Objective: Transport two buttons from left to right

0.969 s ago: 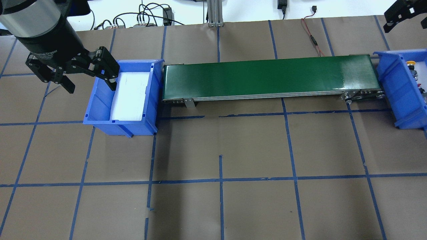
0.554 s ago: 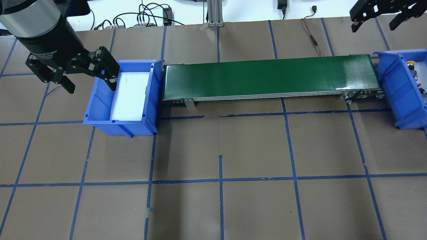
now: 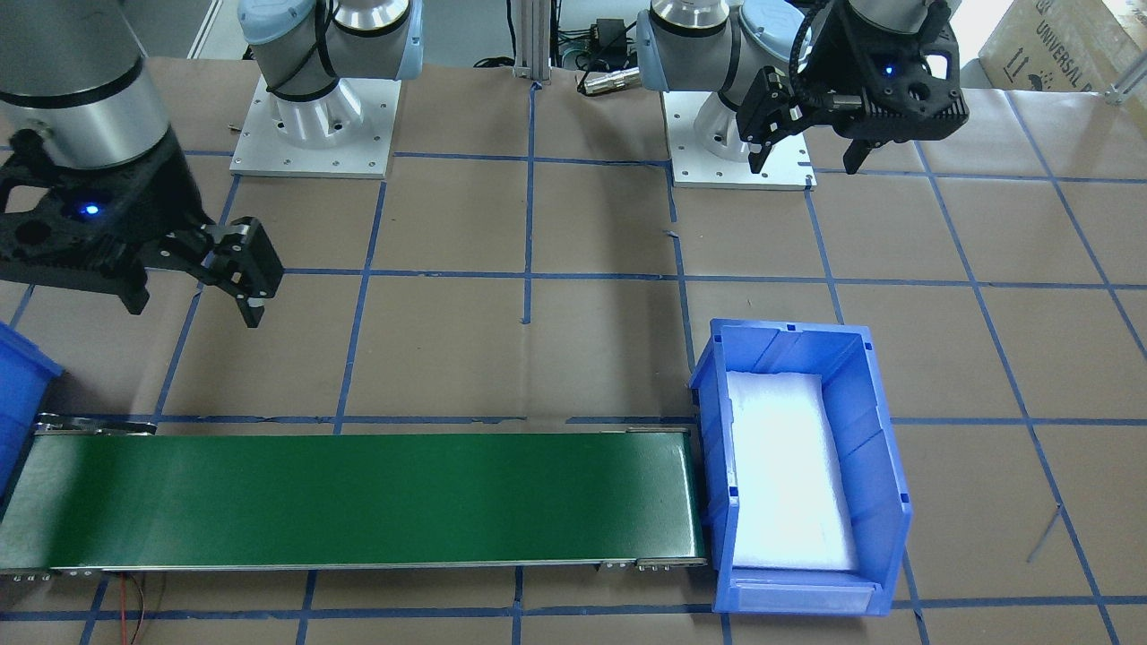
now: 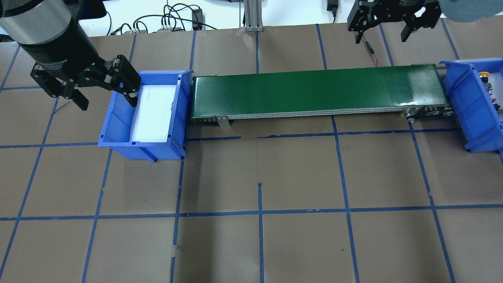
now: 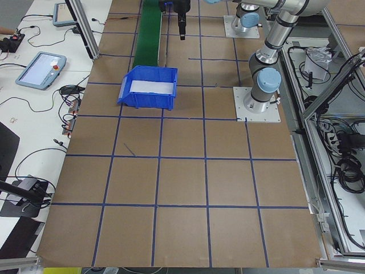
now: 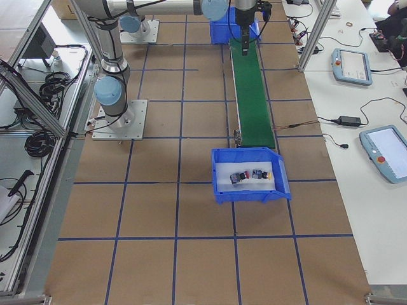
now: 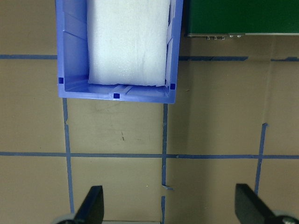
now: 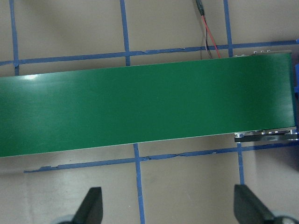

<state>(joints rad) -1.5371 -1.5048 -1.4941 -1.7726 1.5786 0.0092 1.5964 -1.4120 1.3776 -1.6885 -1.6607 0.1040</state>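
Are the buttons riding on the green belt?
No, both buttons lie in the blue box on the robot's right, past the belt's end.

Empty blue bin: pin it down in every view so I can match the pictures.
Front-facing: empty blue bin at lower right.
Overhead: bin left of centre.
Exterior left: bin upper left of centre.
Exterior right: bin at top centre, at the table's far end.
Left wrist: bin at top left.
Right wrist: not in it.
Shared landmark: the green conveyor belt, whose end meets the bin.
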